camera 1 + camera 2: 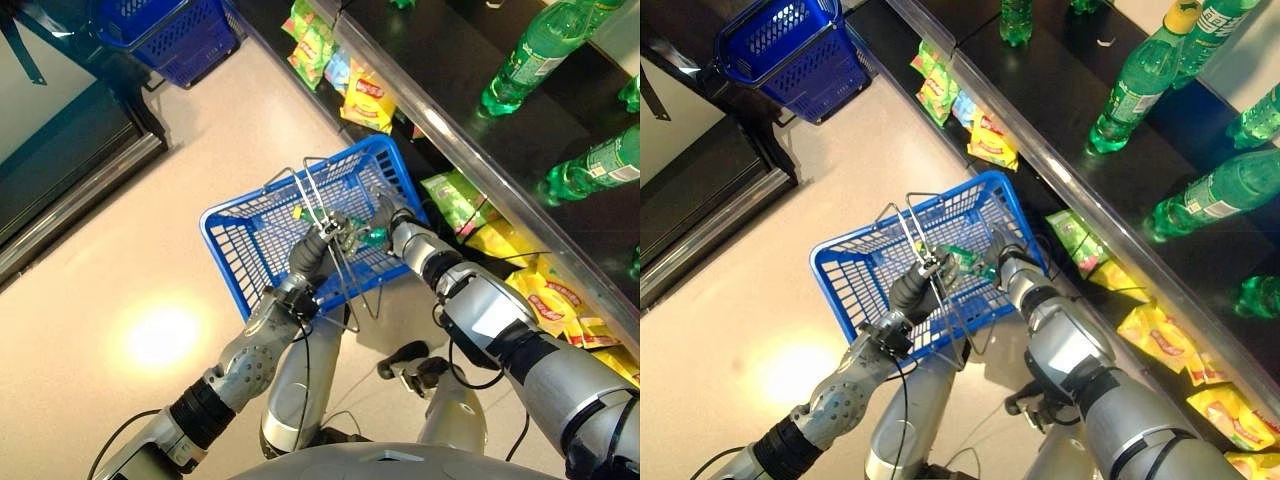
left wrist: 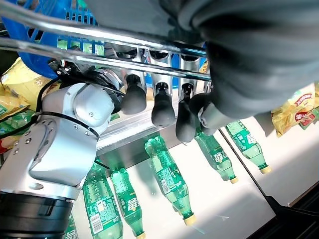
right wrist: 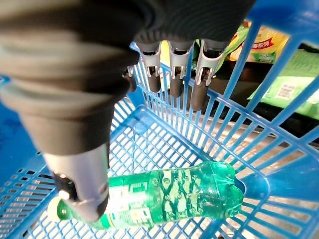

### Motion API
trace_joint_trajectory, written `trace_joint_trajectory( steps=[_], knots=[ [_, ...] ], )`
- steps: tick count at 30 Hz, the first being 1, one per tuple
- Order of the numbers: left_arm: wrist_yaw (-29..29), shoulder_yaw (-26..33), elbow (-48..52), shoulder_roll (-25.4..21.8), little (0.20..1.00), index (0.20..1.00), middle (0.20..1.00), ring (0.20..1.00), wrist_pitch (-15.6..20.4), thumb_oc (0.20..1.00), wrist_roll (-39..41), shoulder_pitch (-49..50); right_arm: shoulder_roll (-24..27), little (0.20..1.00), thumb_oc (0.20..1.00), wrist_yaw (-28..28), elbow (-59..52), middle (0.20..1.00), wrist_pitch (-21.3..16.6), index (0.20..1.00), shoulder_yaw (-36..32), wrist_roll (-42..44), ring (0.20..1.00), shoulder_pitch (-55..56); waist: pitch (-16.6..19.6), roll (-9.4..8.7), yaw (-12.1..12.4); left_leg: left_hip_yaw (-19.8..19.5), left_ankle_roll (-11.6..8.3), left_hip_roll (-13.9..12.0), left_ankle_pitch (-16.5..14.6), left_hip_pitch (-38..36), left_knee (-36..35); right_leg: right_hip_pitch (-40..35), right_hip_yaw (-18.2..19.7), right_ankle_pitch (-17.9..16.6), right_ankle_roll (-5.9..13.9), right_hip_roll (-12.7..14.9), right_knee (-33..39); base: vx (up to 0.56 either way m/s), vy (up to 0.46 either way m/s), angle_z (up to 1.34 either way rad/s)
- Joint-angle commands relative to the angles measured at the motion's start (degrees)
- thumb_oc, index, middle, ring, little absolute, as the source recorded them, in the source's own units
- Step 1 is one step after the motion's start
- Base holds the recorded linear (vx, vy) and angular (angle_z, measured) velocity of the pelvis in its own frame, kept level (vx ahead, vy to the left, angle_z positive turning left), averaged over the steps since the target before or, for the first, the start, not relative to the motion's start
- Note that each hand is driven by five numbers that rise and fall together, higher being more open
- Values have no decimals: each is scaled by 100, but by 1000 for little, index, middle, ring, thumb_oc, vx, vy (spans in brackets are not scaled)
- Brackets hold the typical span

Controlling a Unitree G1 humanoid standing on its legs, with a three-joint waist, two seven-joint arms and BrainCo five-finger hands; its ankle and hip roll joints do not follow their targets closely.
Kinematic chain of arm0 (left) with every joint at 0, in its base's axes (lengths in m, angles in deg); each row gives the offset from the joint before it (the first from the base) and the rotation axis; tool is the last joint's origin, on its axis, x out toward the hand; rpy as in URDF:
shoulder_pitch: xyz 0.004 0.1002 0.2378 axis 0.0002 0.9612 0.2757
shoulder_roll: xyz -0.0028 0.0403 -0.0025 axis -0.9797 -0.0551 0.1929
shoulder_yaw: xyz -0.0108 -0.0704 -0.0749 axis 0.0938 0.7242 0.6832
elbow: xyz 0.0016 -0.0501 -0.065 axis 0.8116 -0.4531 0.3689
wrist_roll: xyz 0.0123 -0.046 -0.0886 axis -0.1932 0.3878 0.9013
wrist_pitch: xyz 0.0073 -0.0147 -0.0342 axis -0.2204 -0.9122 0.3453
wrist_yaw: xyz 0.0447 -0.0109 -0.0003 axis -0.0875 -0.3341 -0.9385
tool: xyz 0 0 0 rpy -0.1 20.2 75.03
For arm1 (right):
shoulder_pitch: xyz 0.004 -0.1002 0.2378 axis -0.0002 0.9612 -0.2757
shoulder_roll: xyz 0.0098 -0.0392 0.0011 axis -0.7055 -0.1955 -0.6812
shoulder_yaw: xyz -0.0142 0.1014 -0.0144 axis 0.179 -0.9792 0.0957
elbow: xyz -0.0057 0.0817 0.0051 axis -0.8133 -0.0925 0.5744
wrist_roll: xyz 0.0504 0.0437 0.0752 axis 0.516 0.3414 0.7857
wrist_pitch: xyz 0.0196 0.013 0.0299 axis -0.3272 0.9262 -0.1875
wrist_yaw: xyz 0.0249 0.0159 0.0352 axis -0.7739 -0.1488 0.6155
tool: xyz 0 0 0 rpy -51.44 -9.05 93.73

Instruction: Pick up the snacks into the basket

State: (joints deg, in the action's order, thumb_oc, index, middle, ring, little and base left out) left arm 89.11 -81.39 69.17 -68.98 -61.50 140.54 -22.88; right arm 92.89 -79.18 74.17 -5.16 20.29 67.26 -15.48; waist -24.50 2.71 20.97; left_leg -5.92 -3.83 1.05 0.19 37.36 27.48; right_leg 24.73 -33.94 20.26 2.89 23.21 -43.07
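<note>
Over the blue basket [image 1: 855, 272], the right robot hand [image 3: 172, 64] hung with fingers straight and apart, gripping nothing. Just below it a green bottle [image 3: 164, 195] lay flat on the basket floor, long axis crosswise to those fingers, cap toward the thumb. The left robot hand [image 2: 164, 102] was curled round the wire handles [image 2: 99, 37], carrying the basket. Snacks waited outward on the right: yellow and green snack packets [image 1: 545, 290] hung along the shelf [image 1: 500, 190] edge, beyond the basket's far wall. By my read, the free right hand sat nearer them.
</note>
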Motion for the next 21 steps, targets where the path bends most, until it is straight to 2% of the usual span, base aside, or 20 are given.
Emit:
trace_joint_trajectory(
  steps=[1,7,11,12,13,15,16,17,19,20,21],
  knots=[
    [564,87,1553,333,200,200,200,200,489,200,-198,-351,-126,1000,1000,-163,144,1000,-58,1000,-60,37,1000,-232,409,333,-42,478,404,-88,-631,140,467,390,294,-1208,602,-51,351,0,0,0],
    [555,128,1530,288,200,200,200,200,530,200,-219,-349,-153,1000,1000,-230,38,1000,-126,1000,-155,244,1000,-181,435,320,-88,486,406,-90,-641,125,477,386,293,-1205,603,-47,338,0,0,0],
    [399,410,1357,253,200,200,200,200,733,200,-441,-271,-303,1000,1000,-335,-587,1000,-525,1000,-444,1302,1000,53,464,247,-210,535,404,-131,-658,60,484,370,388,-1216,592,-75,346,1,4,-1],
    [398,412,1358,253,200,200,200,200,733,200,-443,-267,-304,1000,1000,-334,-592,1000,-523,1000,-440,1306,1000,57,465,245,-212,537,404,-130,-658,58,482,371,391,-1216,592,-75,346,5,34,-5],
    [268,649,1260,250,200,200,200,200,846,200,-559,-164,-385,1000,1000,-422,-1217,1000,-756,1000,-524,1846,1000,351,447,174,-316,579,401,-165,-665,-2,459,368,460,-1229,576,-104,369,2,25,-6],
    [185,785,1162,279,200,200,200,200,894,200,-629,-68,-401,1000,1000,-434,-1609,1000,-853,1000,-487,1992,1000,606,439,135,-380,607,397,-179,-672,-25,462,370,498,-1241,568,-111,381,-8,43,-19],
    [15,1146,1009,288,200,200,200,200,998,200,-795,171,-306,1000,1000,-373,-2753,1000,-1040,1000,-356,2184,1000,1214,381,45,-510,663,394,-233,-686,-47,480,368,554,-1265,553,-140,410,-23,54,-24],
    [-48,1323,898,336,200,200,200,200,1033,200,-815,338,-182,1000,1000,-338,-3436,1000,-1128,1000,-244,2312,1000,1690,368,-3,-604,697,389,-258,-697,-65,490,371,582,-1282,552,-146,423,-24,42,-21],
    [-89,1460,821,360,200,200,200,200,1083,200,-812,461,-81,1000,1000,-232,-3895,1000,-1182,1000,-172,2423,1000,2065,361,-40,-681,727,383,-287,-706,-75,498,369,593,-1291,555,-147,436,-5,16,-27],
    [-157,1799,668,356,200,200,200,200,1168,200,-862,723,296,1000,1000,28,-4936,1000,-1298,1000,51,2326,1000,2853,342,-124,-808,755,360,-327,-719,-102,513,338,603,-1293,562,-146,466,3,11,-34],
    [-156,1798,670,364,200,200,200,200,1167,200,-863,738,311,1000,1000,28,-4964,1000,-1284,1000,62,2327,1000,2881,354,-117,-814,755,360,-326,-719,-104,511,337,603,-1292,563,-145,466,21,10,-32]
  ],
)
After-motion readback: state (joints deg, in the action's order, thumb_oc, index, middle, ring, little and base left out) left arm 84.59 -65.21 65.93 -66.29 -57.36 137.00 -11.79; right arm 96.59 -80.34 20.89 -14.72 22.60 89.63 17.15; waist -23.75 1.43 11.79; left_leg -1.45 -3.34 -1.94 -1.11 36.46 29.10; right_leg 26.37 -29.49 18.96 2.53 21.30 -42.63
